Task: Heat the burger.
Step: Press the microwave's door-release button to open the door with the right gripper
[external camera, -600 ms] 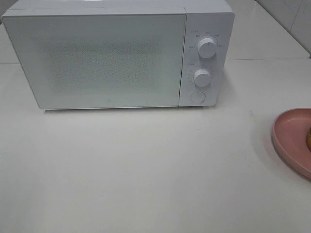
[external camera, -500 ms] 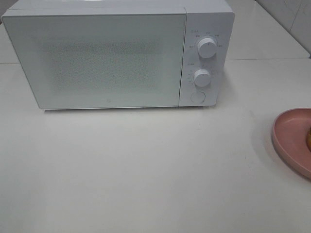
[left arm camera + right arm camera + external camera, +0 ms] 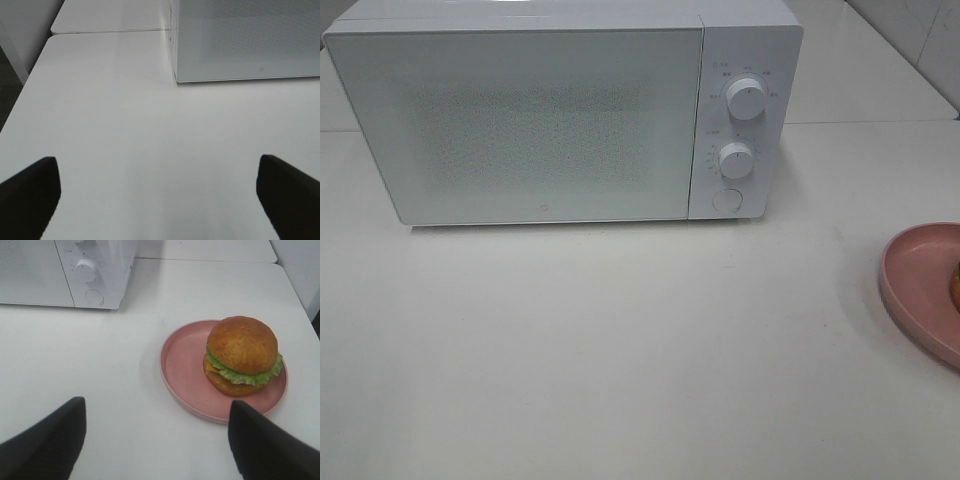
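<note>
White tabletop (image 3: pixel 620 350) fills the overhead view, with a seam running across it behind the front face of the microwave (image 3: pixel 520 120). The white microwave stands at the rear of the surface with its door (image 3: pixel 520 125) shut. Its control panel is on the right side and carries an upper dial (image 3: pixel 747 98), a lower dial (image 3: pixel 735 160) and a round button (image 3: pixel 726 199) beneath them. A pink plate (image 3: pixel 910 280) sits at the right edge of the overhead view, forward of the microwave and well apart from it, and is partly cut off by the frame. The burger (image 3: pixel 243 355) rests upright on this plate, on the half farther from the microwave. Its golden-brown bun is on top, and green lettuce shows between the halves. The left gripper (image 3: pixel 157 167) is over bare tabletop near the microwave's front left corner. Its dark fingers (image 3: pixel 30 195) are spread wide and nothing is between them: released. The right gripper (image 3: pixel 156 407) faces the plate, with the burger ahead of it and clear of both fingers (image 3: pixel 45 445). Its jaws stand apart and nothing is grasped. Neither gripper touches the plate, the burger or the microwave.
</note>
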